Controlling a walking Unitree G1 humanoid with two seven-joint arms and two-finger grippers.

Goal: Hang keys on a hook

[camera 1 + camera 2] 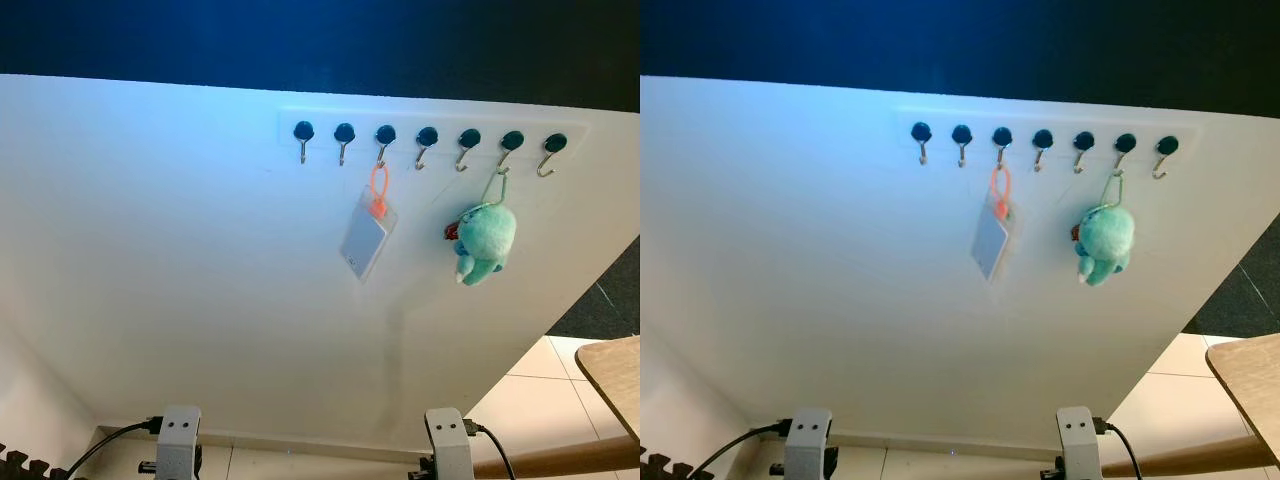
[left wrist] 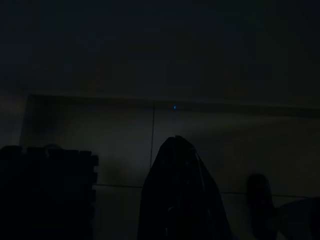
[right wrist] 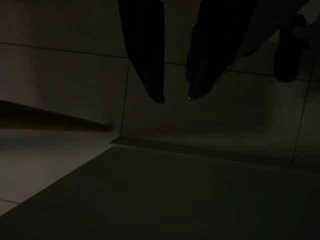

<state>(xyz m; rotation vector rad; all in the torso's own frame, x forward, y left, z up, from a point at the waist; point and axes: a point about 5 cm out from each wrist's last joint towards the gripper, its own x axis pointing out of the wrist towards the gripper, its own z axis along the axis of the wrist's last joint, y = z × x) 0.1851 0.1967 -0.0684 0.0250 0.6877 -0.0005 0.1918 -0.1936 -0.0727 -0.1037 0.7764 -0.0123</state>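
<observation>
A row of several dark-capped metal hooks (image 1: 427, 137) runs along the top of a white wall (image 1: 180, 260). From the sixth hook (image 1: 511, 141) a teal plush keychain (image 1: 486, 240) hangs by a green ring, with a small dark red piece at its side. An orange loop holds a clear card holder (image 1: 365, 243) on the third hook (image 1: 385, 135). Both pale grey arms hang low, left (image 1: 178, 440) and right (image 1: 450, 445). In the dark right wrist view, my right gripper (image 3: 174, 97) is open over floor tiles, holding nothing. My left gripper (image 2: 176, 142) appears as one dark pointed shape, fingers together.
A wooden table edge (image 1: 615, 385) juts in at the lower right, above light floor tiles (image 1: 520, 395). A dark toothed mat edge (image 1: 15, 465) lies at the lower left. A baseboard (image 1: 320, 445) runs along the foot of the wall.
</observation>
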